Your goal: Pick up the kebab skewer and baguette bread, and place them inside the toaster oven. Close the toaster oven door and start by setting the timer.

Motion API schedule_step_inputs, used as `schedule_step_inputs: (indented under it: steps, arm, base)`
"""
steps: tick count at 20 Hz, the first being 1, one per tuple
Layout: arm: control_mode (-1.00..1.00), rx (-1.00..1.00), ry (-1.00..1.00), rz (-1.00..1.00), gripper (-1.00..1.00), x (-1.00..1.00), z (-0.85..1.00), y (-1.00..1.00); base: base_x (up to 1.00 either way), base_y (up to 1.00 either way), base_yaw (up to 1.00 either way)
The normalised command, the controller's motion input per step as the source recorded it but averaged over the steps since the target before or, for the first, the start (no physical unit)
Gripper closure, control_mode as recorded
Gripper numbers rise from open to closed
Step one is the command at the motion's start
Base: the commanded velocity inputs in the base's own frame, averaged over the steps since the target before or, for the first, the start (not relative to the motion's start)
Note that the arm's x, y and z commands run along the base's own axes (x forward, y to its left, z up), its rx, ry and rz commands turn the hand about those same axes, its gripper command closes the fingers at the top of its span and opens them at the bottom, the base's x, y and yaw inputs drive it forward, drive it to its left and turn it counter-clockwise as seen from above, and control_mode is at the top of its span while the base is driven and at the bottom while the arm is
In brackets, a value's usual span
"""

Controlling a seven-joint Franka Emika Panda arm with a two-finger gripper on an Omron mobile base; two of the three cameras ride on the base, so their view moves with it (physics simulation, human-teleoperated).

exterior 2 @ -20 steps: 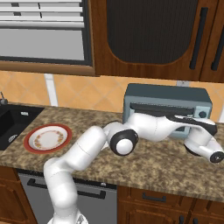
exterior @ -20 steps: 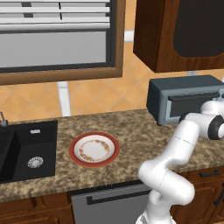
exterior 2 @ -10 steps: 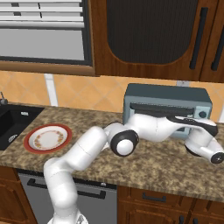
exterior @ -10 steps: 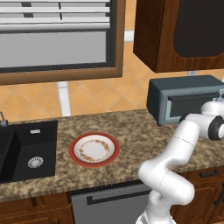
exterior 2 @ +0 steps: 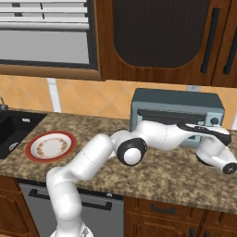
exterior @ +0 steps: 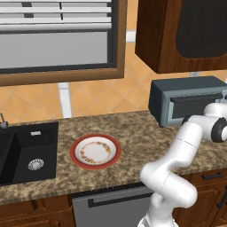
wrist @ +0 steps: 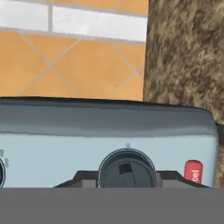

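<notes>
1. My gripper (wrist: 127, 179) sits pinched on the timer knob (wrist: 127, 169) at the right end of the toaster oven (exterior 2: 178, 113), rolled sideways to turn it.
2. Oven door (exterior 2: 172, 115) reads shut, plate (exterior: 95, 151) bare: I judge the skewer and bread are inside.
3. Nothing but my arm has moved since the earlier frames.

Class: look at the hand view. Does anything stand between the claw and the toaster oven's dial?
Nothing visible does. The claw sits right at the round dial on the toaster oven, a fingertip on either side of it, with the red button off to one side.
</notes>
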Motion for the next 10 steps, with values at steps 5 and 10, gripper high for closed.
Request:
schedule_step_inputs:
  steps: [5, 10]
  arm:
    - [-1.0, 0.26, 0.02, -0.12, 1.0, 0.0, 0.11, 0.0]
    - [-1.0, 0.27, 0.04, -0.13, 1.0, 0.0, 0.09, 0.0]
  base:
    - [0.0, 0.0, 0.0]
    - [0.0, 0.0, 0.0]
